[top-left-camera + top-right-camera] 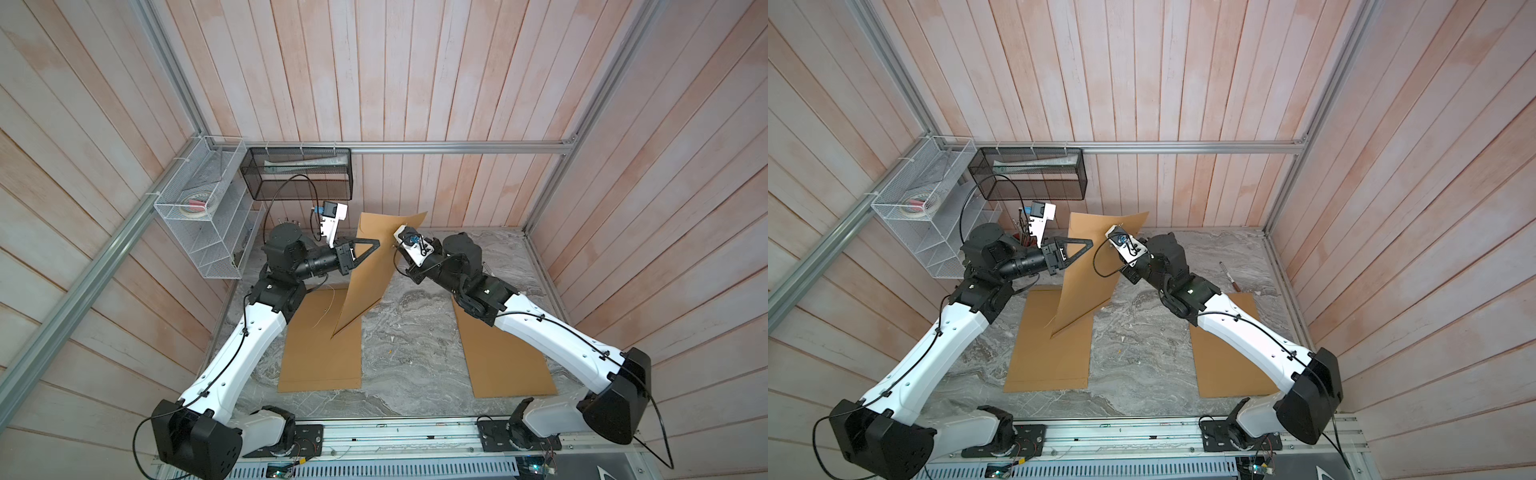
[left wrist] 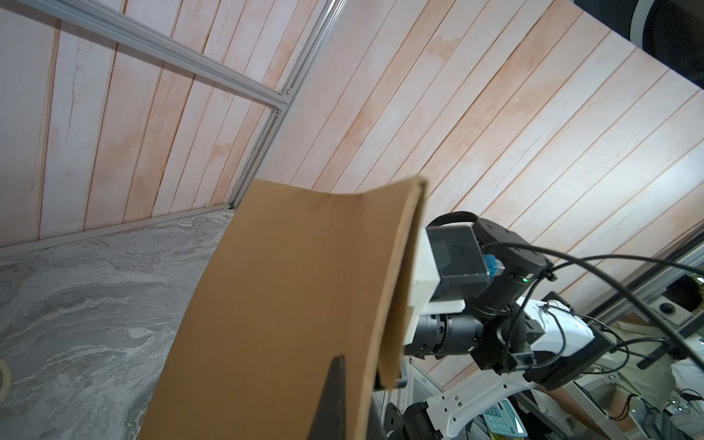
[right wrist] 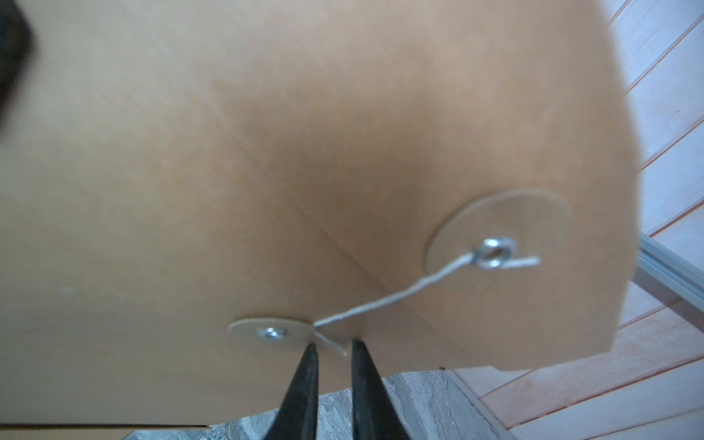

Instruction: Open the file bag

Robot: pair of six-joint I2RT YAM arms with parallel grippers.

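Brown file bag raised, clenched by left tool; right tool slightly parted around string; flat envelope beneath.

A white wire basket holding a roll of tape is fixed in the back left corner, just beside a black mesh basket. A marker lies on the marble table near the right wall.

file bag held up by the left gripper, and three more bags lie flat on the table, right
Not three, two. Both top views show a flat bag by the left arm and a flat bag under the right arm. The left gripper does hold the raised file bag up.
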